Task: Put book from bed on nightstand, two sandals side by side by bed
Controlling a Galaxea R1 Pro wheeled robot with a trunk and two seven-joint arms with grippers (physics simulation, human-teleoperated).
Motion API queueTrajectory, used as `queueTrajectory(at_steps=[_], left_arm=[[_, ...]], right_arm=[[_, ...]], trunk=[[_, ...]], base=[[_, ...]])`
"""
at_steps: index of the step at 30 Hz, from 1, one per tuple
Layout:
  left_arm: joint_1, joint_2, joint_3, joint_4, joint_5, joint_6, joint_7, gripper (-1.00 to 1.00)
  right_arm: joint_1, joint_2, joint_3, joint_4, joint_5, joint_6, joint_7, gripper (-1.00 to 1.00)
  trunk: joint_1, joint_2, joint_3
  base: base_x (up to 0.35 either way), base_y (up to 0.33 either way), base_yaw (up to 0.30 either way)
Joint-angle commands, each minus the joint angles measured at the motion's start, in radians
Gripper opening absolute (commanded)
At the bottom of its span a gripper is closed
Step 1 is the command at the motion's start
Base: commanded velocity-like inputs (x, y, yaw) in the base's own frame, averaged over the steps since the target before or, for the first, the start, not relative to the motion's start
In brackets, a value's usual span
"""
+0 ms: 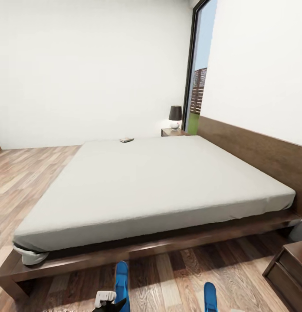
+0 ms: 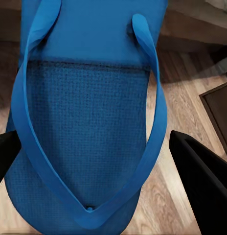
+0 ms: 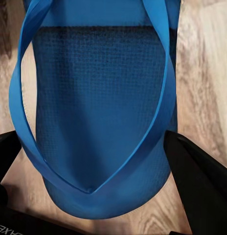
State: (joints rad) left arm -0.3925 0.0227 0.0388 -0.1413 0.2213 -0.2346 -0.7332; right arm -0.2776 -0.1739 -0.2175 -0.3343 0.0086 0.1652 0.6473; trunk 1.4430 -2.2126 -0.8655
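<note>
The bed (image 1: 159, 182) takes up the middle of the head view. The book (image 1: 126, 139) lies small and flat on its far edge. One nightstand (image 1: 173, 131) stands beyond the bed by the window, and another nightstand (image 1: 290, 265) is close at the right. Two bright blue sandals are out in front of me on the near side of the bed. My left gripper (image 2: 89, 147) is shut on the left sandal (image 2: 89, 112) (image 1: 121, 279), with a black finger (image 2: 201, 181) at each side. My right gripper (image 3: 91, 142) is shut on the right sandal (image 3: 101, 98) (image 1: 210, 297).
A dark-shaded lamp (image 1: 175, 116) stands on the far nightstand beside a tall window (image 1: 198, 82). The dark wooden headboard (image 1: 255, 151) runs along the right wall. A bunched sheet corner (image 1: 31, 256) hangs at the bed's near left. Wood-plank floor (image 1: 25, 177) stretches to the left.
</note>
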Motion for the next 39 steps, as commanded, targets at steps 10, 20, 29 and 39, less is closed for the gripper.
queueTrajectory(at_steps=[10, 20, 29, 39], left_arm=[[-0.001, 0.000, 0.004, 0.002, 0.000, -0.002, -0.005, -1.00], [-0.001, 0.000, 0.004, 0.002, 0.000, -0.003, -0.006, -1.00], [-0.001, 0.000, 0.004, 0.002, 0.000, -0.003, -0.006, -1.00], [-0.001, 0.000, 0.005, 0.002, 0.000, -0.002, -0.006, -1.00]], right_arm=[[0.000, 0.001, -0.008, -0.002, 0.001, 0.010, 0.006, -1.00], [0.000, 0.001, -0.009, -0.002, -0.001, 0.010, 0.006, -1.00], [0.000, -0.003, -0.012, -0.002, -0.011, 0.010, 0.008, -1.00], [0.000, -0.005, -0.013, -0.002, -0.012, 0.010, 0.008, -1.00]], trunk=[[0.000, 0.000, -0.001], [0.000, 0.000, -0.001], [0.000, 0.000, -0.001], [0.000, 0.000, -0.001]], base=[[0.000, 0.000, 0.291], [0.000, 0.000, 0.291], [0.000, 0.000, 0.197], [0.000, 0.000, 0.004]])
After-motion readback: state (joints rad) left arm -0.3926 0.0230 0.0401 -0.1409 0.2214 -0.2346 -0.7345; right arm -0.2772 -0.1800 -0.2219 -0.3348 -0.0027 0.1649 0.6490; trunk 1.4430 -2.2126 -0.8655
